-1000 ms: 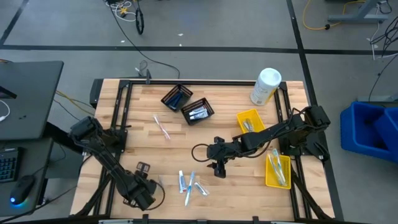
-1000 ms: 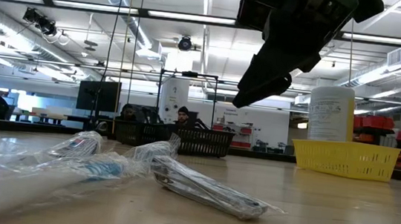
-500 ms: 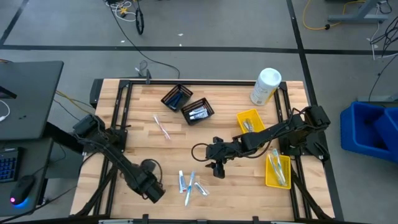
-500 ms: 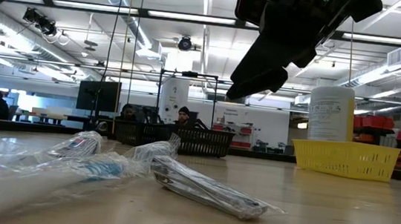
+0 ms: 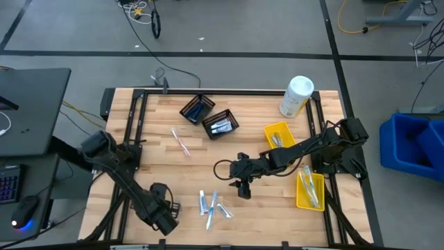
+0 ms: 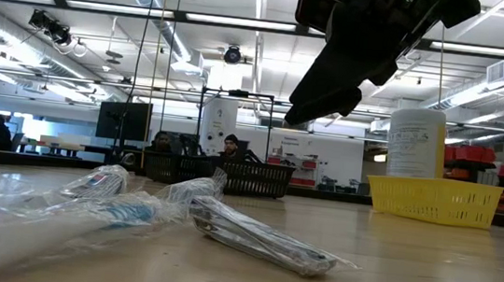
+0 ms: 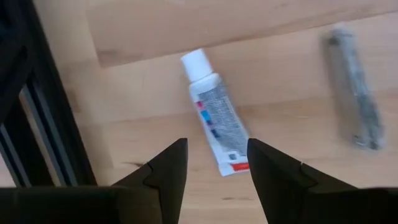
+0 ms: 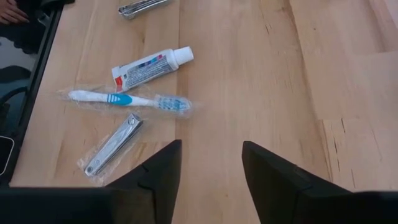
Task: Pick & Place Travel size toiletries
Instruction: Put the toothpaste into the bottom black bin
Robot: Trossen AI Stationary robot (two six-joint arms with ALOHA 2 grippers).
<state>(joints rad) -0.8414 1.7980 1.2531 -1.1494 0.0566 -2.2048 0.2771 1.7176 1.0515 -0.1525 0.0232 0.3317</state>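
Your left claw [image 7: 213, 163] hangs open and empty above a toothpaste tube [image 7: 214, 113] lying flat on the table [image 7: 286, 25], a wrapped silver piece [image 7: 353, 87] near it. Your right claw [image 8: 208, 163], also open and empty, hovers mid-table, near another tube, a wrapped toothbrush [image 8: 127, 99] and nail clipper [image 8: 114, 144].

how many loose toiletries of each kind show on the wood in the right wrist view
toothpaste tube: 1
toothbrush: 1
nail clippers: 2
total: 4
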